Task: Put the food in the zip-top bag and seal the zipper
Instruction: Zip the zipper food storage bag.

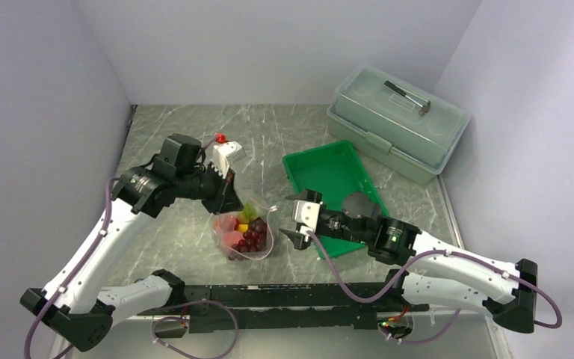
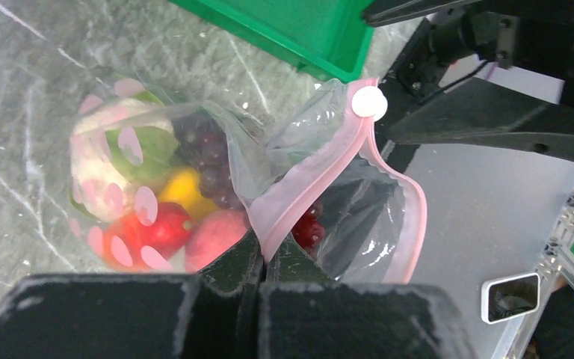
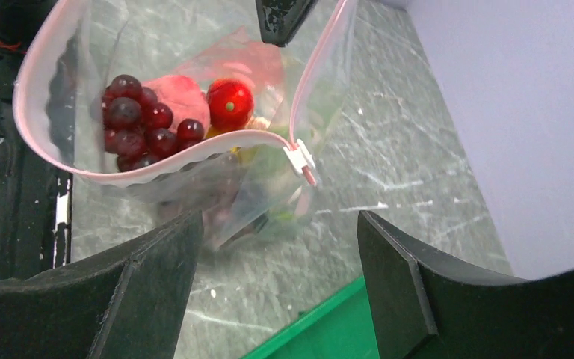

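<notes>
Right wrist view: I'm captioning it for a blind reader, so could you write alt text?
A clear bag gapes open, pink zipper unsealed, holding grapes, a peach and a red fruit. The left end effector holds its far rim; the right end effector is open in the foreground.

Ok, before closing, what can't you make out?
Left wrist: the near end of the thin pinkish zipper strip is hidden inside the shut left gripper.
Right wrist: strip's ends leave the top edge; toy food low in the clear crinkly bag is blurred.
Top view: white plastic slider too small to judge.
</notes>
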Robot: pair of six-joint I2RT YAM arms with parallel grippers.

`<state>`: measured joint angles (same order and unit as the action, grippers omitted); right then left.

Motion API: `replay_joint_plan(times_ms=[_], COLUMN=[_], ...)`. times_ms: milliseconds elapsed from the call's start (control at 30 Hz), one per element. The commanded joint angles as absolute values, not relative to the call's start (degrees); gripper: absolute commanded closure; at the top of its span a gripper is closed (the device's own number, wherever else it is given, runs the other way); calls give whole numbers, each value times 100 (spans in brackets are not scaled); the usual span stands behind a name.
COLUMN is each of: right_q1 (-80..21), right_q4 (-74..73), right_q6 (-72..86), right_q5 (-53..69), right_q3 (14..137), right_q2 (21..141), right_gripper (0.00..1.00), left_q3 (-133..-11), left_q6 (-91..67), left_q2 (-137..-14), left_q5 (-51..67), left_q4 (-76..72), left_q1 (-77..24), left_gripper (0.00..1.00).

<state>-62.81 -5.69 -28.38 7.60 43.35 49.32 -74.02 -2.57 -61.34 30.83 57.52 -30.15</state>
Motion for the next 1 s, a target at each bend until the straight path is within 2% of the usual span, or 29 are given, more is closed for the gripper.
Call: replay_joint_plan(times_ms=[0,467,833,967], right_q1=[-6293,-6258,-6210,-6176], right_q4=[225,652,1530,1816], right_q6=[-3158,-2820,-2309,-2185], right_q5=[1469,2699,3139,3210], right_q3=[4267,4103,4092,4029], right_q2=[5006,4908,5508,5609], right_gripper=[21,23,42,51], left_q3=[-7574,-7542,-7636,-7654], left_q6=[-108,-70,-70,-68], left_q2=[-5828,-5557,-5580,-5560], left_q5=[3893,4875,5177,5243], left_q4=[5577,5520,5513,5522], left_q1=[-3045,-3050,-3050,-3045], left_gripper=[100,100,100,100])
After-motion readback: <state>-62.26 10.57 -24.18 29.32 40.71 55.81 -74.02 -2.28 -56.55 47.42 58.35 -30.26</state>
